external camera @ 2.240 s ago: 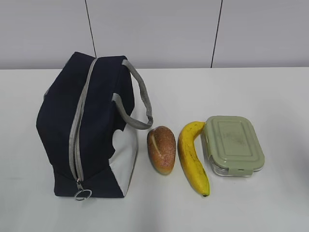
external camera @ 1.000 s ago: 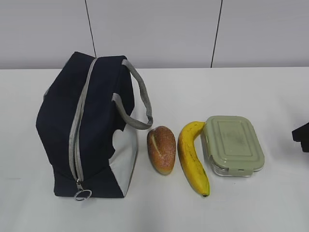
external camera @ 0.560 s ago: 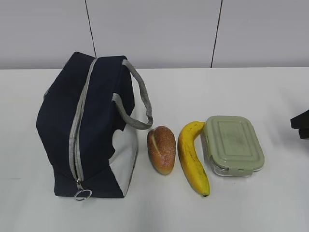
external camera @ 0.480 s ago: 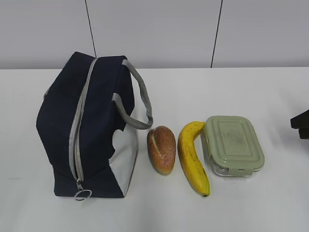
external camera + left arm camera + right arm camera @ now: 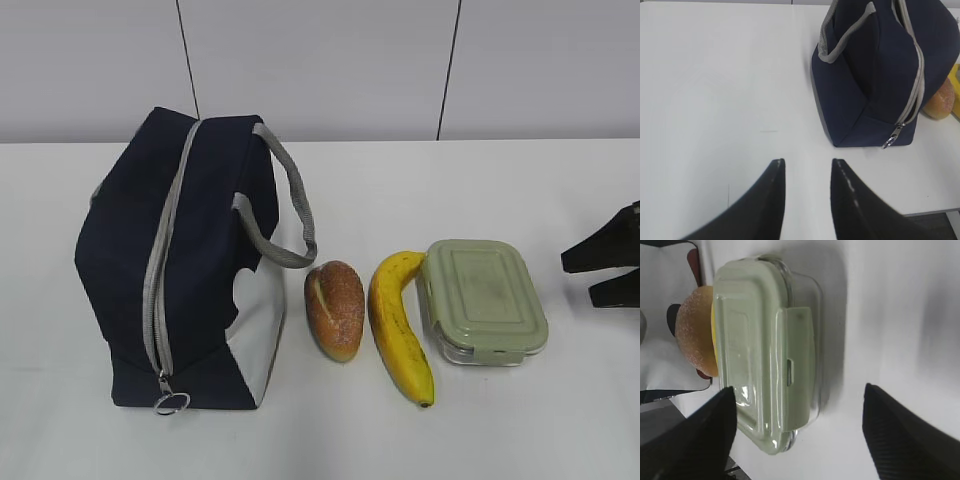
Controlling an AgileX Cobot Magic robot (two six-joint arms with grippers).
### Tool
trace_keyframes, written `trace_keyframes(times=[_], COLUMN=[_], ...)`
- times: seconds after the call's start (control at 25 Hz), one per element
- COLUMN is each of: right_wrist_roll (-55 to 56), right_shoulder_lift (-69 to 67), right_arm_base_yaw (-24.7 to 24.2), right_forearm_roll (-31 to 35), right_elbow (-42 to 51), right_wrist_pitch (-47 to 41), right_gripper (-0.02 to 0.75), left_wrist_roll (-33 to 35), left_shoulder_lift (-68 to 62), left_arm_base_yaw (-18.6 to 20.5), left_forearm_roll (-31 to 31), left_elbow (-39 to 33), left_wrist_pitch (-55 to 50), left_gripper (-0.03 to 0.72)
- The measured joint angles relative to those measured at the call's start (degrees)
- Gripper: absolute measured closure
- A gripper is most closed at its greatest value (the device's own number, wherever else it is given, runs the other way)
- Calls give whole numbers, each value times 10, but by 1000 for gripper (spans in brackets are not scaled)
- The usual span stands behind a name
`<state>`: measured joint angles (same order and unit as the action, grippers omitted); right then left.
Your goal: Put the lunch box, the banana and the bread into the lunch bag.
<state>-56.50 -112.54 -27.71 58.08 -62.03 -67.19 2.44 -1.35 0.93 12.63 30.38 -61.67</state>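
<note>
Bread, banana, lunch box beside bag

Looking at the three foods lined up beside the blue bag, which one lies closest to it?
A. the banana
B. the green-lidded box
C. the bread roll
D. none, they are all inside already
C: in the exterior view the bread lies right beside the lunch bag, then comes the banana, and the lunch box is farthest out.
</note>
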Motion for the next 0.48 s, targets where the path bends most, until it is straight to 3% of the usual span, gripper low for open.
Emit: trace_keyframes(times=[0.48], right_wrist_roll=[-2], right_shoulder_lift=[-63], right_arm_base_yaw=[54], right_forearm_roll=[9], right_elbow=[-28], right_wrist_pitch=[0], right_gripper=[148], left_wrist_roll=[0], left_shoulder_lift=[0], left_arm_base_yaw=[0], left_forearm_roll=[-1], left_elbow=[0], left_wrist_pitch=[0], left_gripper=[449])
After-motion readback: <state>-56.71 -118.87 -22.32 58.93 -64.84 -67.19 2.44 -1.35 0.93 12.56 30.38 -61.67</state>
